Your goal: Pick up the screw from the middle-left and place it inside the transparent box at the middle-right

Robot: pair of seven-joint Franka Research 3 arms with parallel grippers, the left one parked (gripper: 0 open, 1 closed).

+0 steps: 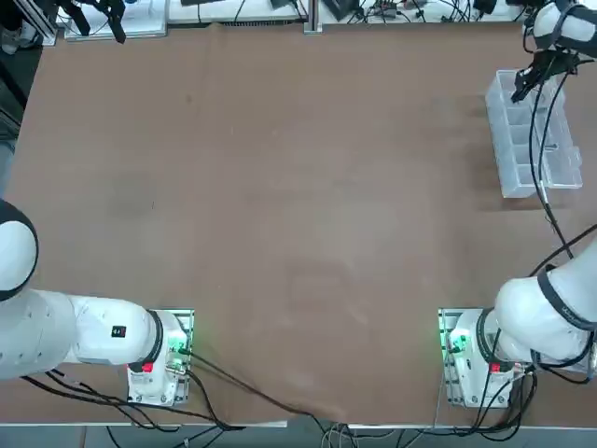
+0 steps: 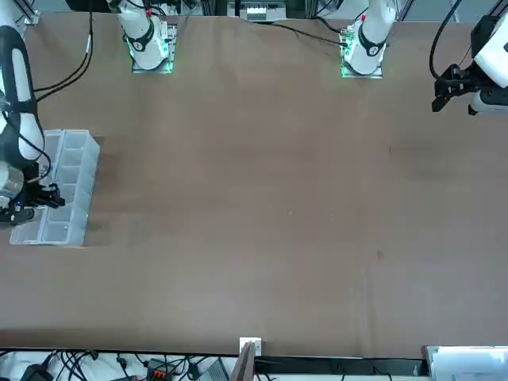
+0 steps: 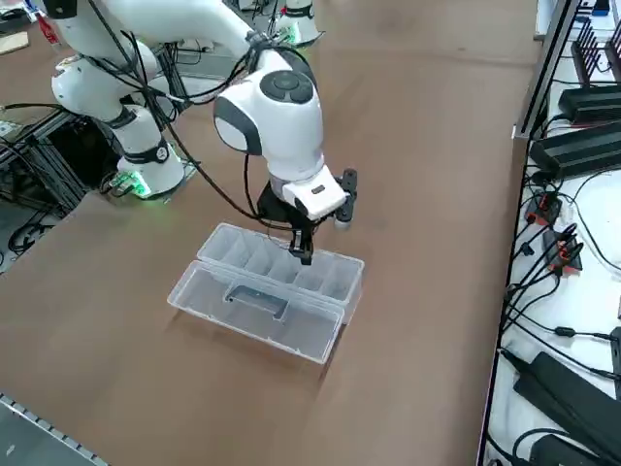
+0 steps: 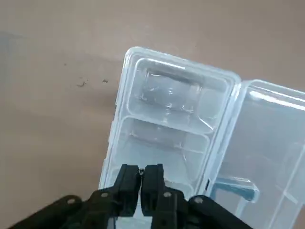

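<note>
I have the brown counter (image 1: 280, 205) bare across its left and middle. Out toward three o'clock in the top view lies the transparent box (image 1: 532, 140), lid swung flat open on the side toward the counter's edge, its row of compartments running front to back. My right tool (image 4: 141, 172) hangs just above the box's compartments, near the far end of the row, pointing down. Its fingers (image 4: 153, 183) are pressed nearly together, only a sliver of gap between the tips. A tiny speck sits at the tips, too small for me to call the screw. The compartments I can see look clear.
</note>
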